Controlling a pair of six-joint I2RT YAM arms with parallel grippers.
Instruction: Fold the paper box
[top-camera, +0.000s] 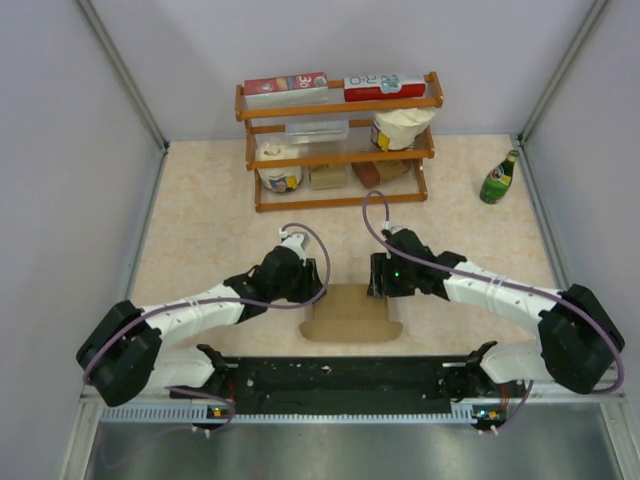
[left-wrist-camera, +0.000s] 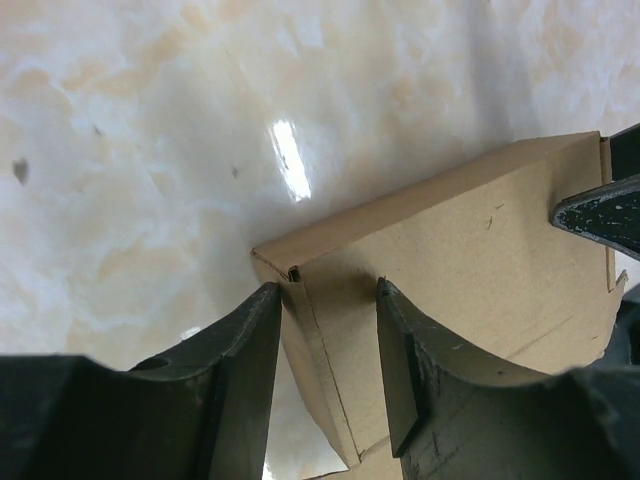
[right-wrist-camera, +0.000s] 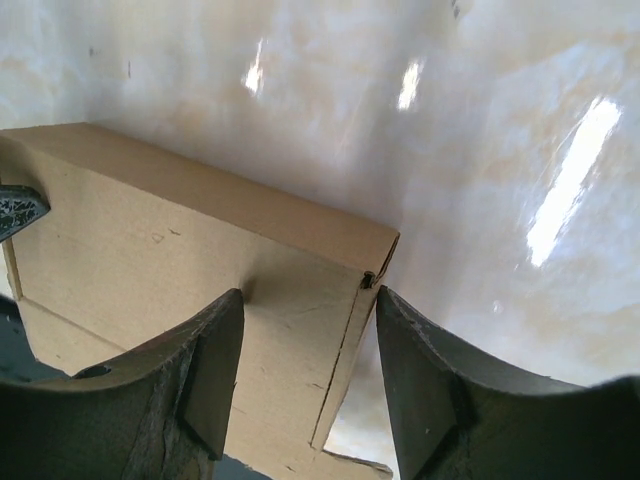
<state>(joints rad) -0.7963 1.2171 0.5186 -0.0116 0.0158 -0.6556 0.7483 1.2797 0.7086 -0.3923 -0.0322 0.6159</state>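
The paper box (top-camera: 350, 312), plain brown cardboard, lies low on the table between my two arms, with rounded flaps showing at its near edge. My left gripper (top-camera: 314, 288) sits at its far left corner. In the left wrist view the box (left-wrist-camera: 480, 250) has its left side wall between the fingers of that gripper (left-wrist-camera: 328, 290); the outer finger rests against the wall and the inner one stands apart from it. My right gripper (top-camera: 378, 286) mirrors this at the far right corner. There the box (right-wrist-camera: 150, 230) has its right wall inside the right gripper (right-wrist-camera: 310, 298), jaws apart.
A wooden shelf rack (top-camera: 338, 140) stands at the back with red-and-white cartons, tubs and a small brown block. A green bottle (top-camera: 498, 178) is at the back right. Grey walls close in the table on both sides.
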